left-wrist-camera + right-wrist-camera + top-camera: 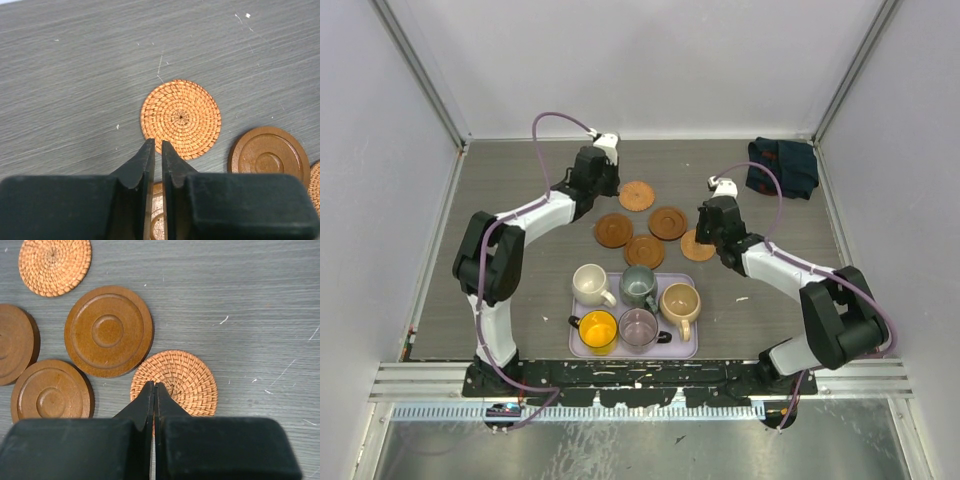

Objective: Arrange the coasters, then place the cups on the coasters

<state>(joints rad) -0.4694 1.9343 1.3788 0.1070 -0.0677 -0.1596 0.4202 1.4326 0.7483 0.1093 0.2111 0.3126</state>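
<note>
Your left gripper [156,145] and right gripper [154,386] were closed, empty; the thin coasters [108,331] seemed light, stiff, best pinched at the rim.

Coasters [644,250] bunch at centre of table [510,175], most nearly touching, so little gap btw them. Tray [686,349] w/ five cups [640,287] blocks the near-centre lane, just in front. Cloth [783,166] fills far-right corner. Bare top at far left, far centre & right of tray. Walls [380,200] hem both sides.
</note>
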